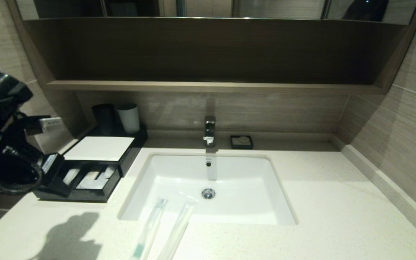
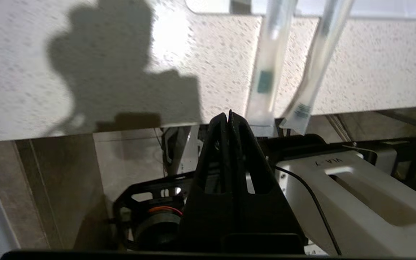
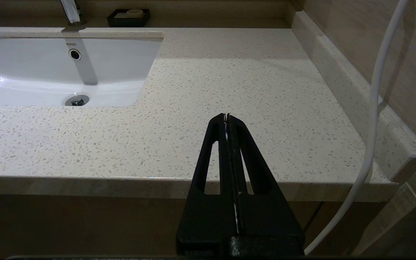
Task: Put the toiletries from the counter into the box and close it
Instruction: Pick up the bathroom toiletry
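Two long slim packets lie on the counter at the sink's front edge: a toothbrush packet with a teal mark, and a whitish one to its right. Both show in the left wrist view, the toothbrush packet and the other, with their near ends overhanging the counter's edge. The black box stands at the back left, its front drawer pulled open with whitish packets inside. My left arm hangs beside the box; my left gripper is shut and empty. My right gripper is shut and empty at the counter's front right edge.
The white sink is set in the middle, with a faucet behind it. A small black soap dish stands at the back. A dark cup and a white cup stand behind the box. A white cable hangs by the right wall.
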You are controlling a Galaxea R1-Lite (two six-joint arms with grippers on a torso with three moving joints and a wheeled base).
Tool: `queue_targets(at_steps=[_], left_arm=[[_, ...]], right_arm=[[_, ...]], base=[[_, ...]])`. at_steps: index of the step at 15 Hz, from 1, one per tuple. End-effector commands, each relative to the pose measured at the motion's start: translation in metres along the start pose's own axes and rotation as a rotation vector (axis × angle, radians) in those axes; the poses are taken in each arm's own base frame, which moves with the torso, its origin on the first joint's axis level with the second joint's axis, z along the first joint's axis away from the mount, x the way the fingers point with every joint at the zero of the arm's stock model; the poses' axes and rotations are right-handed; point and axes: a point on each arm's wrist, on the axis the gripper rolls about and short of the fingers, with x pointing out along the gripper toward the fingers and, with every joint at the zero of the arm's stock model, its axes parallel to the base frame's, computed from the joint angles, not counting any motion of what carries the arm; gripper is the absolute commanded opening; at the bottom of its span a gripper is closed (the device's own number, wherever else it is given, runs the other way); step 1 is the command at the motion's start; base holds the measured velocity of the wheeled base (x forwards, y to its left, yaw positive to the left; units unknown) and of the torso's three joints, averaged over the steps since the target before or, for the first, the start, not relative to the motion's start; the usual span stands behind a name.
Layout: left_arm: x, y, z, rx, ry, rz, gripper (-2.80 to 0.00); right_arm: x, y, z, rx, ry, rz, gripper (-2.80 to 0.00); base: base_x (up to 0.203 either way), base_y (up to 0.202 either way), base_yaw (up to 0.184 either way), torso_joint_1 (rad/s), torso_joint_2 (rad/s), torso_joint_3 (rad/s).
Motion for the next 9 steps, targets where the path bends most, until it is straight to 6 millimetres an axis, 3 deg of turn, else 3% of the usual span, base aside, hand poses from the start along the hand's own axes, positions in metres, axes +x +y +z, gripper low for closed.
queue_targets(at_steps=[1,6,9], left_arm=[[0.010,-0.027,-0.019,0.020,0.072,-0.038,-2.80],[0.046,-0.062,-0.044,0.015,0.115,0.015,-2.80],[0.060,-0.067,-0.053,0.031,0.136,0.031,-2.80]], right_arm=[[0.000,0.000,0.000,0.000,0.000,0.000,-2.80],[0.000,0.000,0.000,0.000,0.000,0.000,-2.80],[0.000,0.000,0.000,0.000,0.000,0.000,-2.80]], base=[[0.000,0.000,0.000,0.000,0.00,0.000],[0.000,0.000,0.000,0.000,0.00,0.000],[0.000,0.000,0.000,0.000,0.00,0.000]])
